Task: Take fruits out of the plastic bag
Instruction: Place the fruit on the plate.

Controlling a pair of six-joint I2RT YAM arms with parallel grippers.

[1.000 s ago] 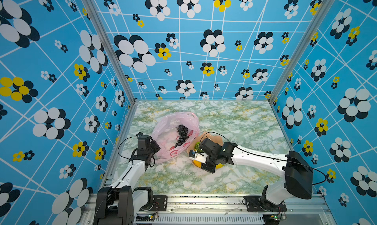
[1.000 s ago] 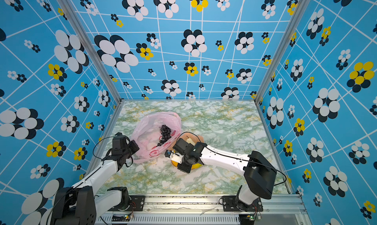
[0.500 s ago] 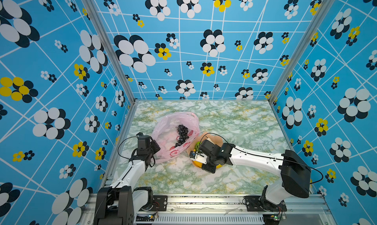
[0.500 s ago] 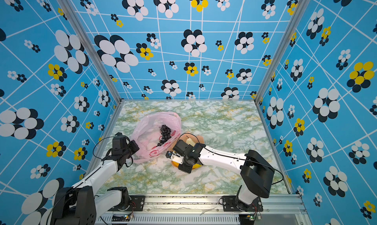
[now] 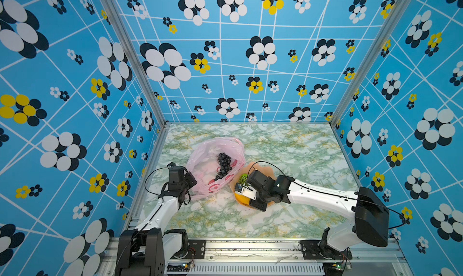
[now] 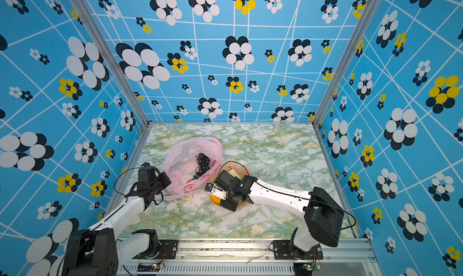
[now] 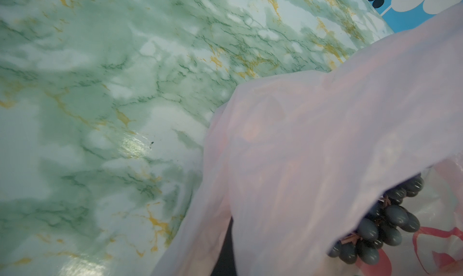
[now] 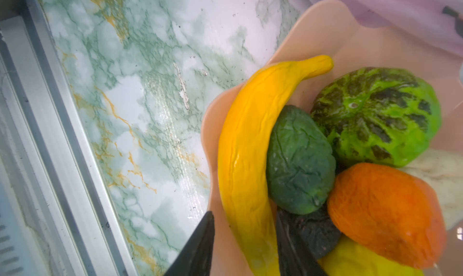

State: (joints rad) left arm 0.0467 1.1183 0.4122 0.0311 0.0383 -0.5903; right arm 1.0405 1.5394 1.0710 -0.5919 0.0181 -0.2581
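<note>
Yellow banana (image 8: 240, 142) lies along the rim of the peach plate (image 8: 320, 29). Your right gripper (image 8: 244, 214) straddles one end of it with the jaws parted, and a sliver of space shows beside each black finger (image 8: 200, 242). This looks like the letting-go step, so do it cleanly. Make sure neither finger touches the peel, then lift straight up along the fingers' own line. A sideways pull could roll the banana off the rim onto the marble tabletop (image 5: 288, 149), or nudge the avocado (image 8: 298, 159) and orange (image 8: 383, 219) packed against it.

Your left gripper (image 5: 189, 184) sits at the near edge of the pink plastic bag (image 5: 200, 159). Its jaws are pressed together, and by the way the film rises toward the wrist camera they are pinching the bag's edge. Hold that pinch steady and high. The dark grape bunch (image 5: 223, 165) lies inside the bag, and you want the mouth standing wide when the right arm goes in for it.
</note>
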